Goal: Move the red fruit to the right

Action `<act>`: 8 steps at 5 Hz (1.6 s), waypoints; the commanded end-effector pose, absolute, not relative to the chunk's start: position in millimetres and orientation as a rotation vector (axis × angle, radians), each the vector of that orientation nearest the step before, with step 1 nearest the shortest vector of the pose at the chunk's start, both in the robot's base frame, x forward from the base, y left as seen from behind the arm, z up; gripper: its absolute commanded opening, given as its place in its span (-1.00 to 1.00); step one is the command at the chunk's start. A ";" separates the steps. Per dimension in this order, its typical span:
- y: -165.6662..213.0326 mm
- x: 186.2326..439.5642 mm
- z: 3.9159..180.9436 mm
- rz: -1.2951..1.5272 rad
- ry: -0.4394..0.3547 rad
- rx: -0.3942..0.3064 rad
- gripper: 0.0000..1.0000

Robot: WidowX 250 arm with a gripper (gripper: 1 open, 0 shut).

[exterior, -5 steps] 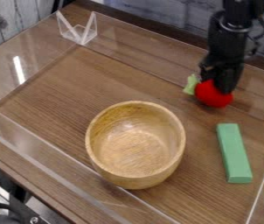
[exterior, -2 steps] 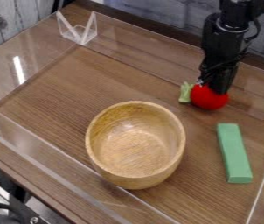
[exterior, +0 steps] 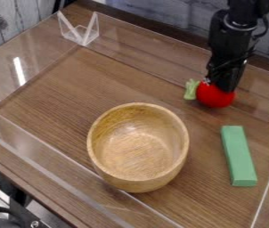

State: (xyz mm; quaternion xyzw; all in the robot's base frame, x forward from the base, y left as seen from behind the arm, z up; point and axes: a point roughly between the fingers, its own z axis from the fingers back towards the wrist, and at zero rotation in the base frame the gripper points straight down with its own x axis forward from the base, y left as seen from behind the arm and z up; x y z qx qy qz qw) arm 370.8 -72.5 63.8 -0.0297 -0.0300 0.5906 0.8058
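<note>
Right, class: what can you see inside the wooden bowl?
Inside the wooden bowl nothing shows: just its bare, pale inner floor and far wall. The inner face of the wall nearest the camera is partly hidden by the rim.

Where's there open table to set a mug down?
Left of the wooden bowl, up toward the clear plastic stand, looks bare. It's crowded where the jaws meet the red fruit.

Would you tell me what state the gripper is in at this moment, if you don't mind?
Gripper: jaws closed, down at the red fruit; whether it is gripped cannot be told.
</note>
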 end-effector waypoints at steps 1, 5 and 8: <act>-73.1 373.5 90.9 1.193 -0.138 -0.136 -1.00; -50.4 358.2 86.8 1.299 -0.139 -0.139 -1.00; -74.7 379.9 65.5 1.420 -0.180 -0.124 -1.00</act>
